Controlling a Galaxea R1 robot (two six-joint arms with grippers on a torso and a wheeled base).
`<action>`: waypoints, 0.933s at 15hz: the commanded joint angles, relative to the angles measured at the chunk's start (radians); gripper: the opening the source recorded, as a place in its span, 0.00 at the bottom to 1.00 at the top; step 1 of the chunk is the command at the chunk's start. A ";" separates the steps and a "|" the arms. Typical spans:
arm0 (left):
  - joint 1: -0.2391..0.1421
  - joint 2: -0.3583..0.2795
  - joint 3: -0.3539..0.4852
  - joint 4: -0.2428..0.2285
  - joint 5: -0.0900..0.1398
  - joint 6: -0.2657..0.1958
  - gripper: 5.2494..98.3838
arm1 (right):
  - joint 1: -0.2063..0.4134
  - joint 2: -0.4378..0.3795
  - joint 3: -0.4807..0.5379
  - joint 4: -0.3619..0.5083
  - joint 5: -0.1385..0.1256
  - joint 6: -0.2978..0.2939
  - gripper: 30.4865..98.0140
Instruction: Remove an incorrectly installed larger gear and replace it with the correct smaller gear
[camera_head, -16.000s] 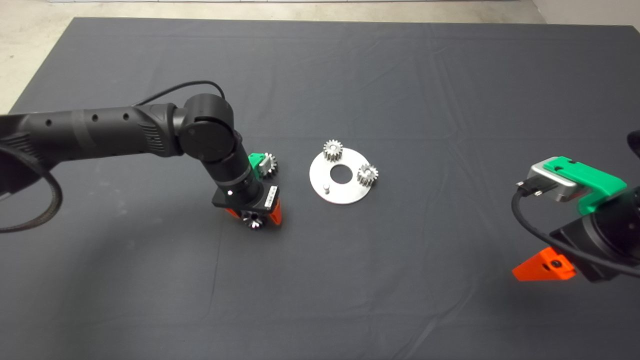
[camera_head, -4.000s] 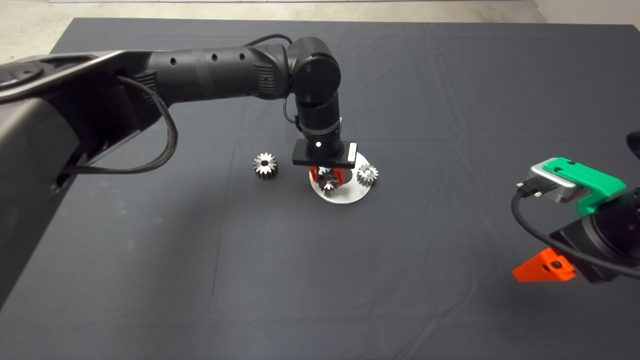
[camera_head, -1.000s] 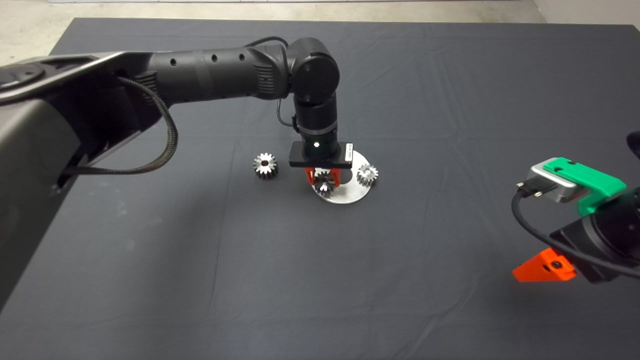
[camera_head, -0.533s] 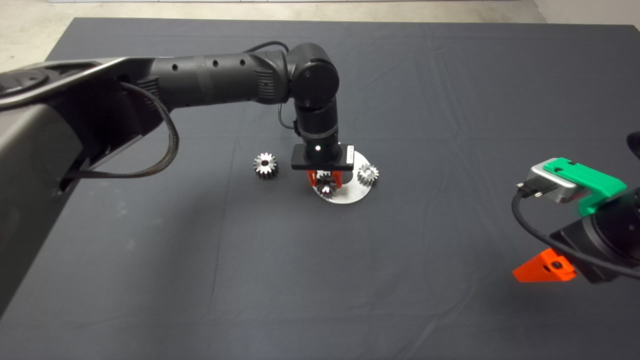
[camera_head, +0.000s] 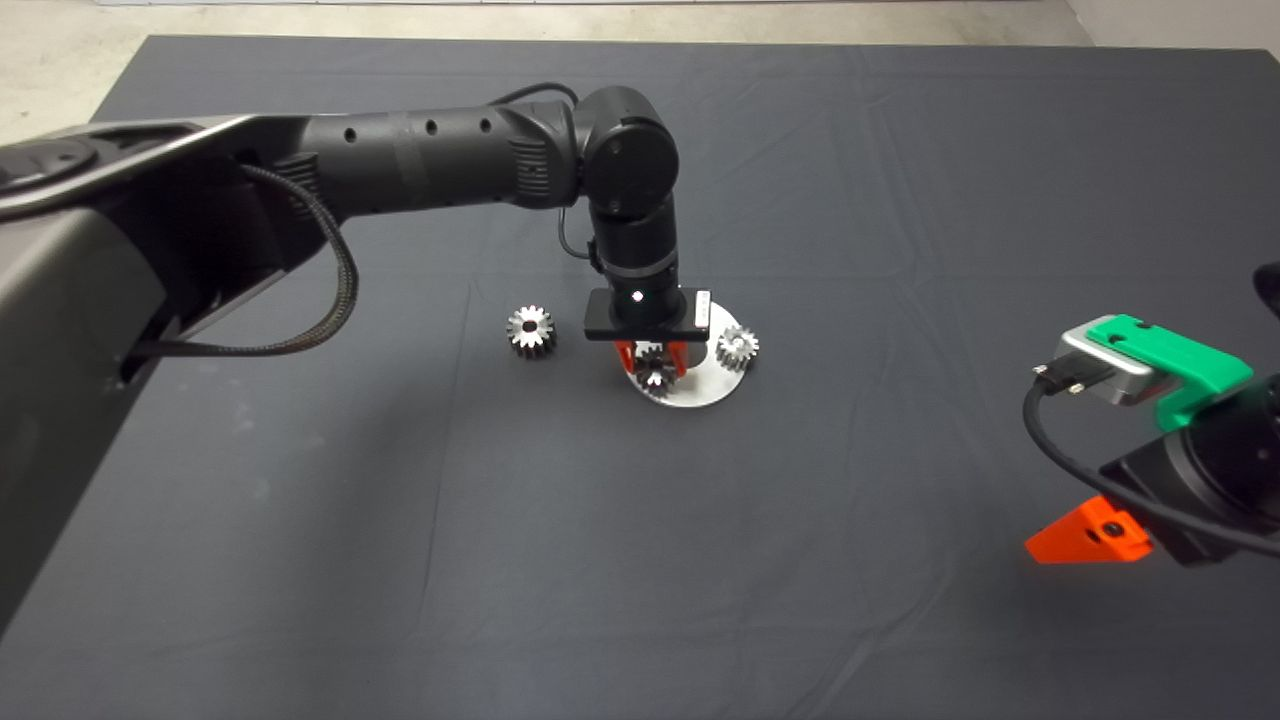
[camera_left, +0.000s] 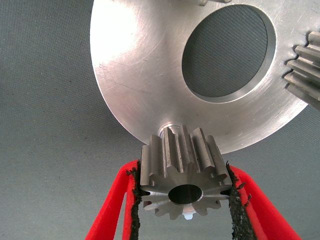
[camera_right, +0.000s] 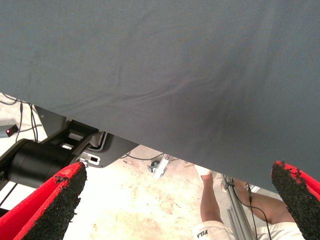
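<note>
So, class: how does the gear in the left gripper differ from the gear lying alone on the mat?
The smaller gear is clamped between the left gripper's fingers at the round plate; the larger gear lies free on the mat. Both are shiny steel.

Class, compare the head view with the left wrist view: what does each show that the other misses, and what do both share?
Only the head view: the larger gear lying on the mat left of the plate, and the parked right tool at lower right. Only the left wrist view: the peg just behind the held gear. Both: the left tool gripping the smaller gear at the round plate.
</note>
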 joint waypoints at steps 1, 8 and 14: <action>-0.018 0.005 0.016 -0.005 -0.013 0.002 0.33 | 0.015 -0.005 0.005 0.033 -0.109 0.000 1.00; -0.020 -0.012 0.035 -0.011 -0.013 0.038 0.41 | 0.015 -0.003 0.005 0.033 -0.109 0.000 1.00; -0.083 -0.382 0.389 -0.016 -0.063 0.095 0.50 | 0.015 -0.003 0.005 0.033 -0.109 0.000 1.00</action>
